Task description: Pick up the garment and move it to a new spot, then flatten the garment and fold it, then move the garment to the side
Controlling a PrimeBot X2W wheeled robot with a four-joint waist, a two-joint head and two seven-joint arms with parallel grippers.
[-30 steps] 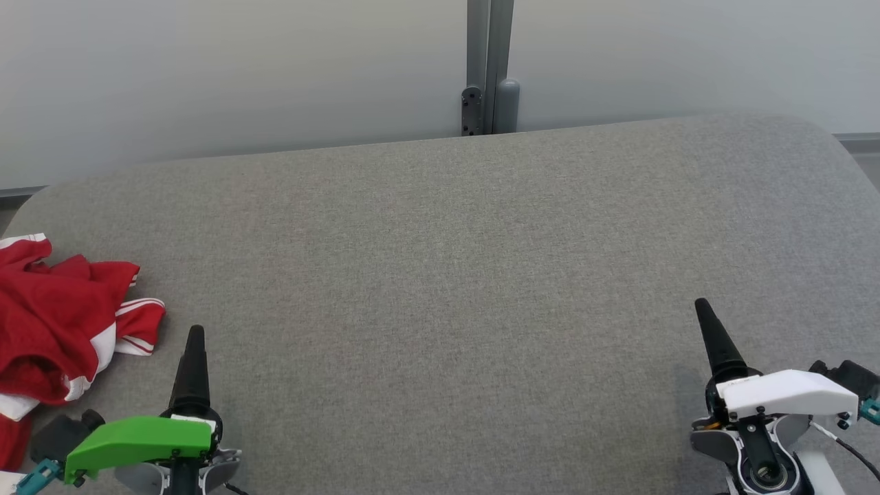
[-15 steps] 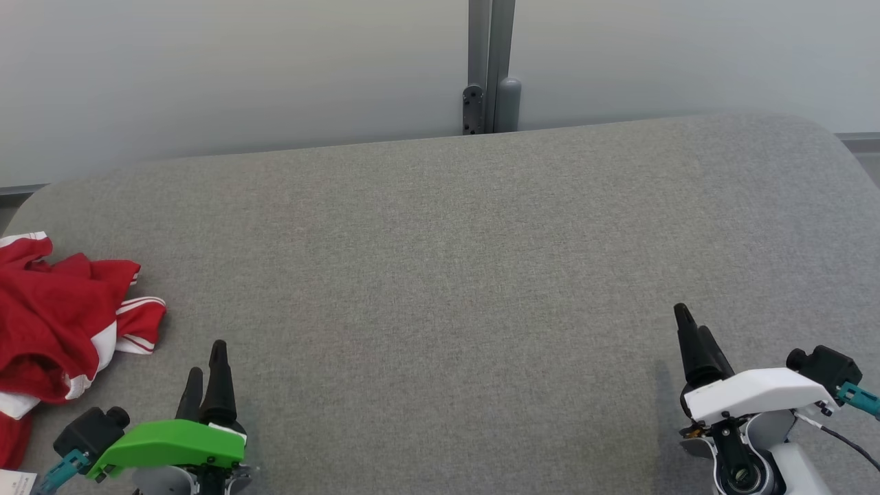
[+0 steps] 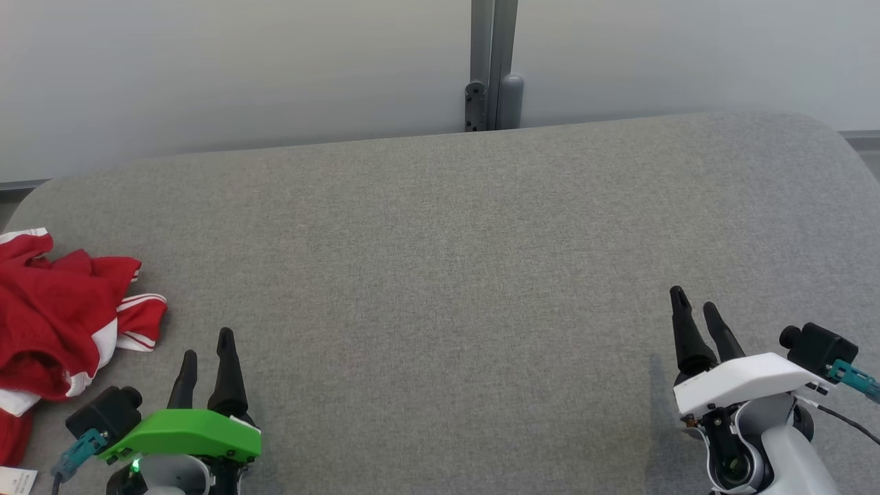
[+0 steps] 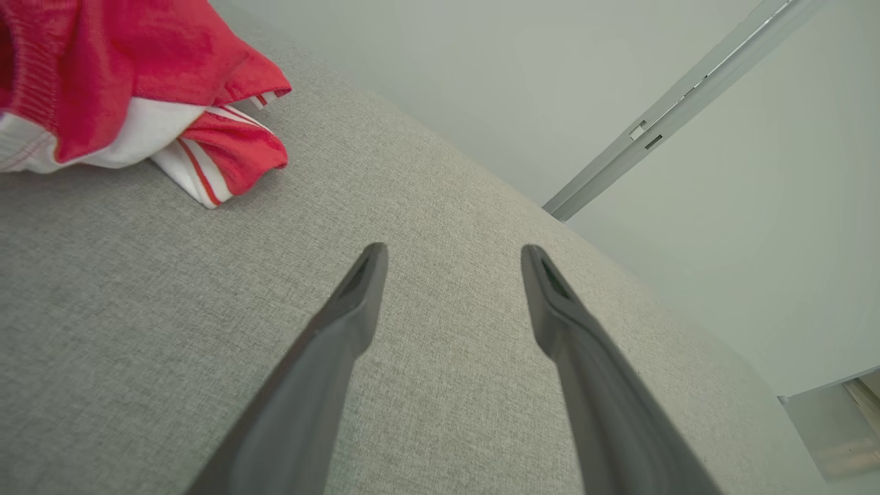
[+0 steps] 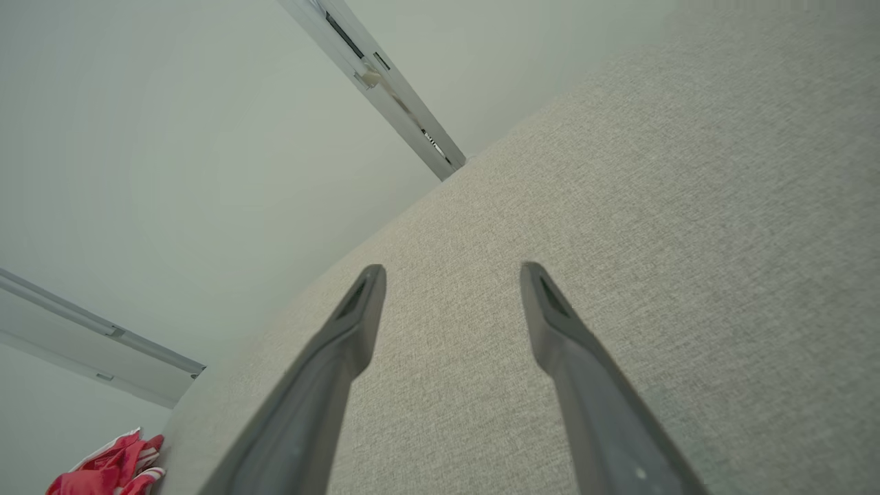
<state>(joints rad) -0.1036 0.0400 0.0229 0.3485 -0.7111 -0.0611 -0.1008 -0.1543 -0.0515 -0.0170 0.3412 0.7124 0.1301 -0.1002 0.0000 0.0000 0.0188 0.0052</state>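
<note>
A red garment with white stripes (image 3: 62, 323) lies crumpled at the left edge of the grey padded table (image 3: 440, 261), partly cut off by the head view's border. The left gripper (image 3: 205, 344), under its green cover, hovers at the lower left, just beside the garment and to its right, not touching it. Its two dark fingers stand wide apart with nothing between them. In the left wrist view the spread fingers of the left gripper (image 4: 454, 251) point over bare fabric, with the garment (image 4: 137, 82) at the upper left. The right gripper (image 3: 693, 299), under its white cover, is at the lower right, well apart from the garment, its fingers likewise parted and empty. In the right wrist view the right gripper (image 5: 450, 269) faces bare table, and the garment (image 5: 113, 474) shows small at the far corner. A grey post (image 3: 491, 65) rises against the pale wall behind the table.
</note>
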